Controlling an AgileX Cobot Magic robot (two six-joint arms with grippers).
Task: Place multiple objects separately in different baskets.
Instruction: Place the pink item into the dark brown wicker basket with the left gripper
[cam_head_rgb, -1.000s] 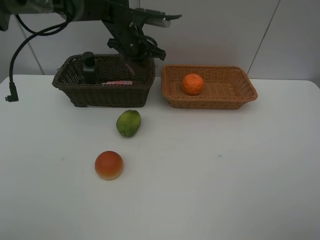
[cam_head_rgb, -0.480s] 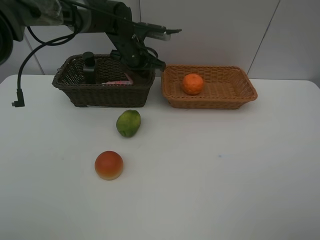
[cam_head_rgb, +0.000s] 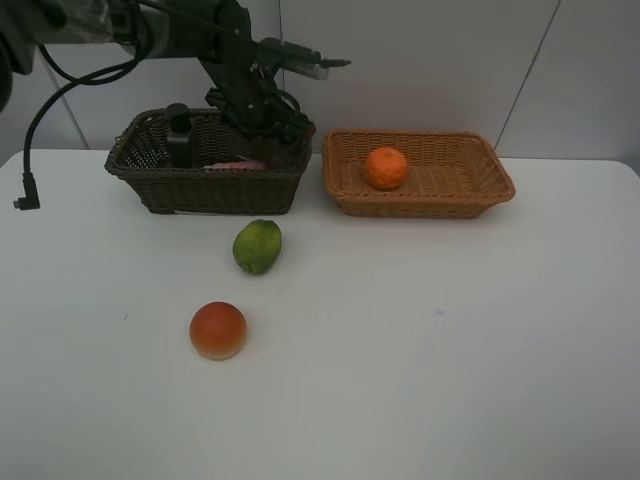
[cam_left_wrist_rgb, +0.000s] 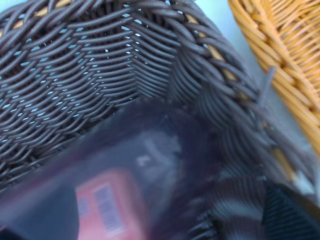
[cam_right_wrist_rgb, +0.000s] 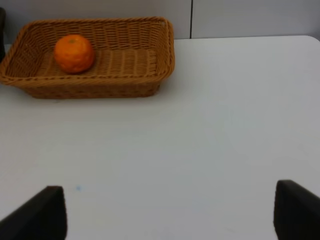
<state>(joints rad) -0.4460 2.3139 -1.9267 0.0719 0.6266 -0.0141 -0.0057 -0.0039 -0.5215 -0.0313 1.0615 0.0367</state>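
The left gripper (cam_head_rgb: 270, 138) dips into the dark brown basket (cam_head_rgb: 205, 190) at the end nearest the tan basket (cam_head_rgb: 500, 188), jaws spread wide. In its wrist view the translucent purple cup (cam_left_wrist_rgb: 150, 160) sits blurred between the fingers (cam_left_wrist_rgb: 292, 212) in that basket's corner; whether a pad touches it I cannot tell. The pink bottle (cam_head_rgb: 236, 165) lies on the dark basket's floor (it shows through the cup's wall). The dark green pump bottle (cam_head_rgb: 180, 135) stands at the opposite end. The orange (cam_head_rgb: 385, 167) rests in the tan basket. On the white table (cam_head_rgb: 480, 340), the green fruit (cam_head_rgb: 257, 246) lies just in front of the dark basket, the red-orange peach (cam_head_rgb: 218, 330) farther out. The right gripper (cam_right_wrist_rgb: 170, 215) hangs above the table, jaws wide apart, holding nothing.
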